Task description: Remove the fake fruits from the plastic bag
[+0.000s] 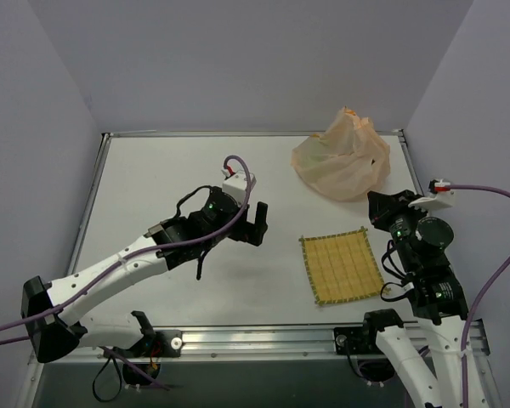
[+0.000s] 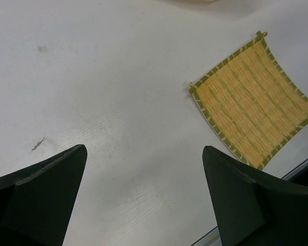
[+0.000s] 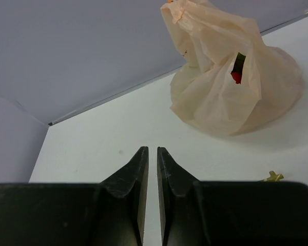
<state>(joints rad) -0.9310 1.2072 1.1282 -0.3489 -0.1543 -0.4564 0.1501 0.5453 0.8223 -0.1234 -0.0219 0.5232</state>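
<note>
You've got left jaws wide open over the surface (image 1: 153, 183), right jaws shut, aimed at the bag (image 3: 231, 87) because fruit (image 3: 236, 77) sits inside.

White arms (image 1: 102, 280), black fingers (image 2: 36, 197), purple cables (image 1: 493, 189)

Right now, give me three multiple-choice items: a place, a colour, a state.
1. Where on the table is the plastic bag? A far right corner; B near left corner; C centre.
2. The fake fruit showing through the bag's gap is: A blue; B red with green; C white.
3. The right pincer is: A wide open; B shut on the bag; C shut, empty.
A, it sits by the back wall, right side; B, seen from the right wrist; C, fingers nearly touch, nothing between.
</note>
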